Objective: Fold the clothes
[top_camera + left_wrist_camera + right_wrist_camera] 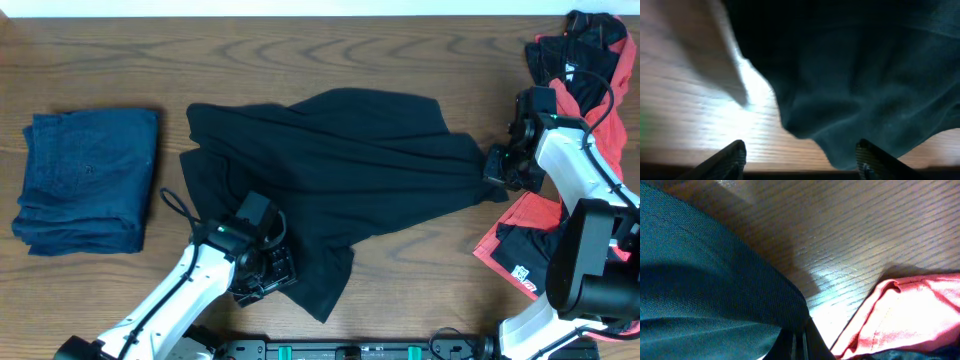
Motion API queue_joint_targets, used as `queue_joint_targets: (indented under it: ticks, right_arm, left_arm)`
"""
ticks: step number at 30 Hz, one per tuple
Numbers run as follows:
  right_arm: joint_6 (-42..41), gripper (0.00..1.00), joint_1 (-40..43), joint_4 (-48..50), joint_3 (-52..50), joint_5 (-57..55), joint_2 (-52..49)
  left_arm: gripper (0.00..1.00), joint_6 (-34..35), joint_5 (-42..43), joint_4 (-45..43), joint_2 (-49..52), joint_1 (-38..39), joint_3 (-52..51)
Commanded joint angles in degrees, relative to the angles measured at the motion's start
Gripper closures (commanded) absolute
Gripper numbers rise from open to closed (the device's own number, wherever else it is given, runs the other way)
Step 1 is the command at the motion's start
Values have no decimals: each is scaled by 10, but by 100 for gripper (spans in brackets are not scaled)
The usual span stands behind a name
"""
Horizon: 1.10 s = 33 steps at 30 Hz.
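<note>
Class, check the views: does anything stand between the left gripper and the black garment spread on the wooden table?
Nothing visible does. The left gripper is open and the soft black garment lies just ahead of its fingertips. The folded blue cloth and the coral-red pieces sit off to either side.

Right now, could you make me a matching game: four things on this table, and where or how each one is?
1. folded dark blue denim garment
2. spread black stretchy garment
3. coral-red and black clothing pile
4. left gripper

a. heaped at the right edge
b. open, jaws wide apart
c. neat stack at the far left
d. in the middle, one end pinched by the shut right gripper

Pairs: 1-c, 2-d, 3-a, 4-b
</note>
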<state>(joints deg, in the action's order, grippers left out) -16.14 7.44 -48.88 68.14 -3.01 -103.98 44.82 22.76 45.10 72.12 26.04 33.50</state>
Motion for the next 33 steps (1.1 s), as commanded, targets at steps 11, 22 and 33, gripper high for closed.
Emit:
queue_joint_targets:
  ticks: [11,22,33]
  right_arm:
    - [0,99,4,-22,3,0,-2]
    - [5,99,4,-27,3,0,-2]
    - [6,99,4,-28,3,9,-2]
  left_arm:
    - [28,68,23,-85,70,-3,-5]
    - [51,70,21,-116,139,-52,-4]
    - [94,3,21,-106,123,-55,23]
